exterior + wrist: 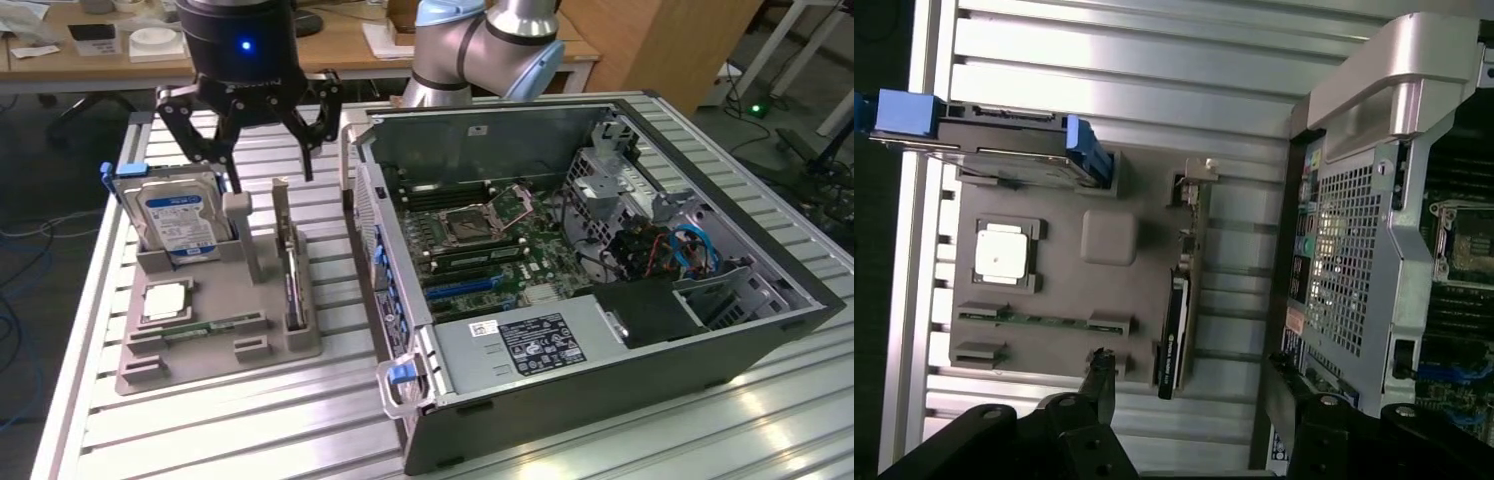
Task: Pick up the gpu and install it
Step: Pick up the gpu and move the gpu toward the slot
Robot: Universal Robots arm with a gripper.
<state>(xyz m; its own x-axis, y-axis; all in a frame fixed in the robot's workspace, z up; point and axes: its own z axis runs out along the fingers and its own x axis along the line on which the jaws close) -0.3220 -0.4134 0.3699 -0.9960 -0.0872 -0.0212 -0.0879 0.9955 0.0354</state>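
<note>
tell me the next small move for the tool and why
Probably lower the tool straight down over the gpu. It hangs open above the grey holder, and in the wrist view the card, standing on edge in its slot, lies between the fingers, untouched.

Robotics lab: robot arm (481,40), slatted aluminium bench (267,420), opened computer case (467,130), parts fixture (220,330), wooden desks (334,45) behind.

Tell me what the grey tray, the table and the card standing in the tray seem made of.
Tray: matte grey plastic, likely; dull, uniform, no glint.
Table: bare aluminium, it seems; silver grooved slats catching light.
Card: thin circuit board seen edge-on, with a black block, plastic or coated metal, can't tell.
</note>
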